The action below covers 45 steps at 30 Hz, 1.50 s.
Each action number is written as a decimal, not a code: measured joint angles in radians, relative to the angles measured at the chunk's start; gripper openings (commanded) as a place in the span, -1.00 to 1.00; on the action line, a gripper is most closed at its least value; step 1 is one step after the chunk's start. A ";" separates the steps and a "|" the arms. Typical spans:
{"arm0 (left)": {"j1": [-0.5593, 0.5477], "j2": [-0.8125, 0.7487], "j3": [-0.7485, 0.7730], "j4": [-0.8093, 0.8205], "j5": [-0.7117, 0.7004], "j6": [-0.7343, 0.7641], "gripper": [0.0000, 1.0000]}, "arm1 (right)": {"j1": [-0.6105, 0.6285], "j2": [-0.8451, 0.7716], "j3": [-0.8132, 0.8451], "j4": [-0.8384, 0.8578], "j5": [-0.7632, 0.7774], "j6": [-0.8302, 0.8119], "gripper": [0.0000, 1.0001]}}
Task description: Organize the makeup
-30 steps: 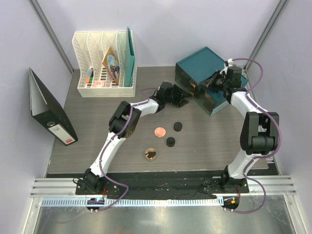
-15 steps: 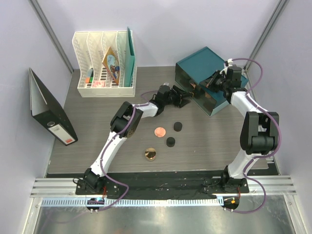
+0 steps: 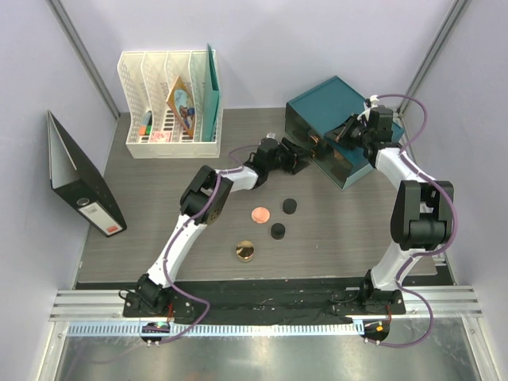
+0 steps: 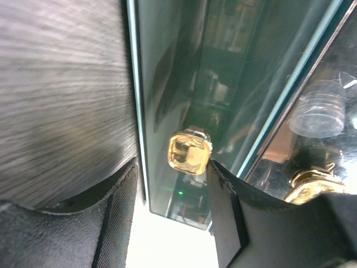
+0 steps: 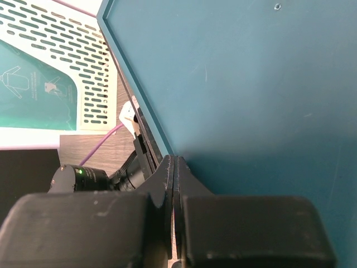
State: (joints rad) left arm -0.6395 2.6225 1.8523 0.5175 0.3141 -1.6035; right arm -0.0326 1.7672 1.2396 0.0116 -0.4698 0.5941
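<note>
A teal cabinet [image 3: 333,111] with a glass door [image 4: 184,67] stands at the back right. My left gripper [image 3: 299,161] is open at the door's gold knob [image 4: 189,153]. The knob sits just ahead of the fingertips and touches the right finger [image 4: 226,212]. Behind the glass I see a clear bottle [image 4: 318,109] and a gold cap [image 4: 309,184]. My right gripper [image 3: 343,133] is shut and rests on the cabinet's teal top [image 5: 251,84]. A coral compact [image 3: 259,213], two black pots [image 3: 289,206] [image 3: 277,231] and a gold jar [image 3: 244,251] lie on the table.
A white file rack [image 3: 171,95] with papers and small red and green pieces stands at the back left. A black binder [image 3: 83,186] leans at the left wall. Grey walls close in both sides.
My left gripper has slid a little toward the cabinet door. The right arm and the items on the table have not moved.
</note>
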 measured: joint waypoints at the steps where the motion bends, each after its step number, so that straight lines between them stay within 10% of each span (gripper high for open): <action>1: 0.000 0.000 0.011 -0.019 0.001 0.010 0.02 | 0.000 0.000 0.001 0.000 -0.001 0.000 -0.97; 31: -0.006 -0.140 0.252 -0.862 -0.204 0.414 -0.17 | 0.000 0.006 0.001 0.000 -0.006 0.000 -0.97; 45: 0.021 -0.273 0.024 -0.780 -0.131 0.495 -0.14 | 0.000 0.006 0.000 0.002 -0.007 0.001 -0.97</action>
State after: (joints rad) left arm -0.6189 2.3497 1.8763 -0.2626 0.1829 -1.1088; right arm -0.0330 1.7737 1.2396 0.0132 -0.4767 0.5949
